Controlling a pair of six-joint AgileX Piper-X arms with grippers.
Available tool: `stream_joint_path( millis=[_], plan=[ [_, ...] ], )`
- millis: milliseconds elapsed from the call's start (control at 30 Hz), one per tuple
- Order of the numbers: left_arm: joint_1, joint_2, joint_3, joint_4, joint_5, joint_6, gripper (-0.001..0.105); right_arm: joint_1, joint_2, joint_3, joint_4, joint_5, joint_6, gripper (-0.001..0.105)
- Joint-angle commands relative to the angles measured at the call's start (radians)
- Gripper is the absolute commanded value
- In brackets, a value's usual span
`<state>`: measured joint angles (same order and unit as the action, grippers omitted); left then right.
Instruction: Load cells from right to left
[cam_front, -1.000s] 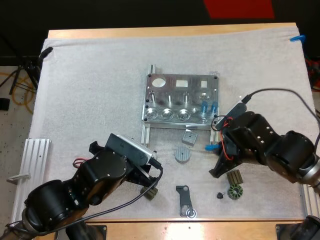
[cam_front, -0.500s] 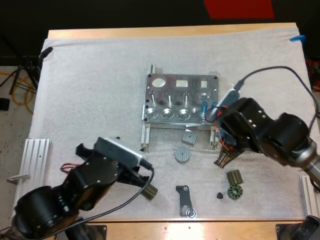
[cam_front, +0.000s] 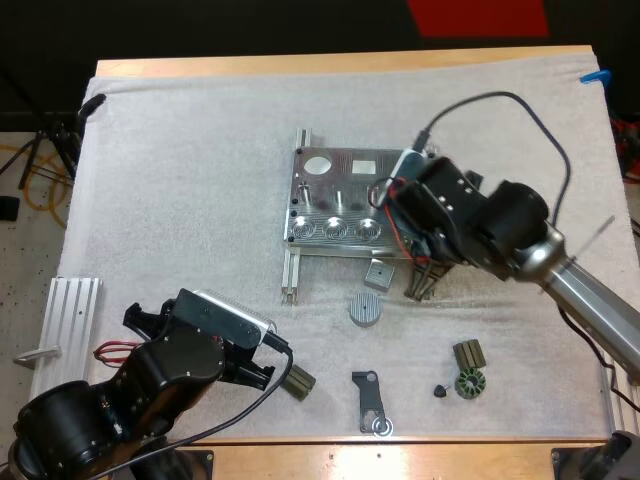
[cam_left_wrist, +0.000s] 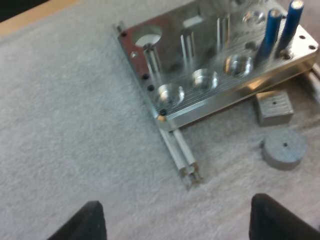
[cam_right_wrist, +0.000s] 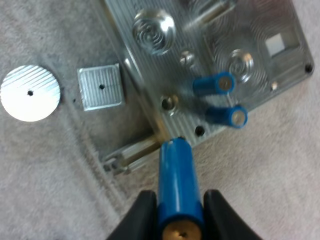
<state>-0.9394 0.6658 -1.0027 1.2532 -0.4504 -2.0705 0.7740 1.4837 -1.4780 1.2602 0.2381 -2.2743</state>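
Two claws logged | right claw (cam_right_wrist: 181, 210) clamped on a blue cell (cam_right_wrist: 176, 185), its tip at the fixture (cam_right_wrist: 210, 40) right near corner | two seated cells (cam_right_wrist: 212, 84) stood just beside in the fixture | left claw (cam_left_wrist: 182, 222) gaped, holding nothing, well short of the fixture's left near corner

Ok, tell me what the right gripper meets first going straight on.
Likely the metal fixture's near edge, beside two standing blue cylinders; the held blue cylinder leads. Depth unclear.

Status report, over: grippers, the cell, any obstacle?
Left gripper open, clear of the fixture. Right gripper shut on a blue cell, at the fixture's corner beside two loaded cells. No obstacle seen.
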Motion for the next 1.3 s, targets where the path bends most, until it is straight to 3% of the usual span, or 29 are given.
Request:
stream_joint_path(
  millis=[0, 433, 667, 833, 1267],
  plan=[
    [0.000, -0.001, -0.003, 0.022, -0.034, -0.004, 0.060, -0.002, 0.020, -0.034, -0.006, 0.010, -0.017, 0.000],
    [0.000, -0.001, -0.003, 0.029, -0.048, -0.016, 0.060, -0.073, 0.210, -0.228, -0.013, -0.023, -0.011, 0.000],
    [0.000, -0.010, 0.018, 0.012, -0.031, -0.018, 0.060, -0.072, 0.240, -0.239, -0.013, -0.041, -0.014, 0.000],
    [0.000, -0.067, 0.079, -0.057, 0.009, -0.034, 0.060, -0.072, 0.260, -0.241, -0.033, -0.041, -0.019, 0.000],
    [0.000, -0.082, 0.083, -0.068, 0.005, -0.011, 0.060, -0.072, 0.375, -0.241, -0.060, -0.041, -0.019, 0.000]
  ],
)
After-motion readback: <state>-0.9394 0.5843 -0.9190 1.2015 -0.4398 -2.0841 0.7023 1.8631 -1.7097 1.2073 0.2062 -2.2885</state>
